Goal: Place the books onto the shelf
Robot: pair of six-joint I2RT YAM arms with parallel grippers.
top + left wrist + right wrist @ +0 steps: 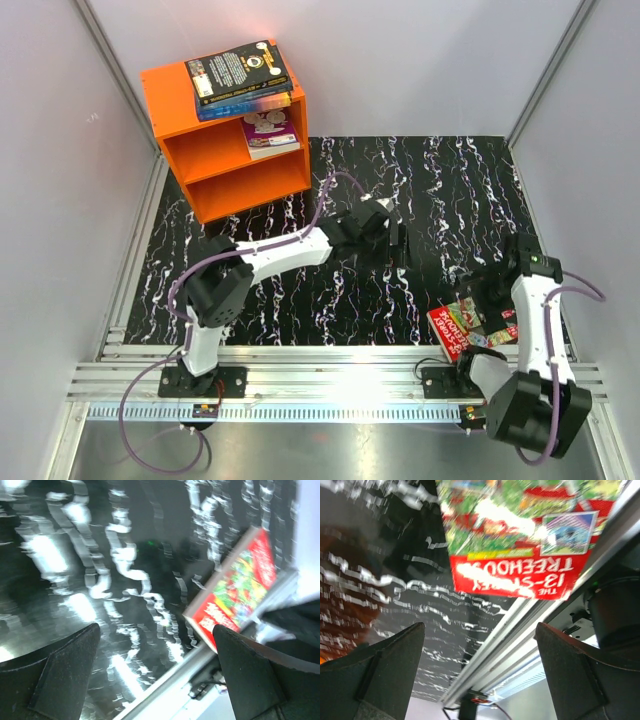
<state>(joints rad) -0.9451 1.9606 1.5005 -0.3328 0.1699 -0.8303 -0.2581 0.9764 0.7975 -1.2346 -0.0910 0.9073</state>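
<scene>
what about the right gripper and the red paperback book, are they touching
Apart. Right wrist view: the open right gripper hangs short of the red paperback book, dark tabletop showing between.

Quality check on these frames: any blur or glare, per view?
Top external: sharp, with bright glare on the near metal rail. Left wrist: heavy motion blur, white veins of the table smeared, red book soft. Right wrist: blurred too, yet the book's title is legible.

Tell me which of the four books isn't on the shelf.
The red book, lying flat at the table's near right edge. The black book and blue book are stacked atop the orange shelf, the purple-covered one in its upper compartment.
</scene>
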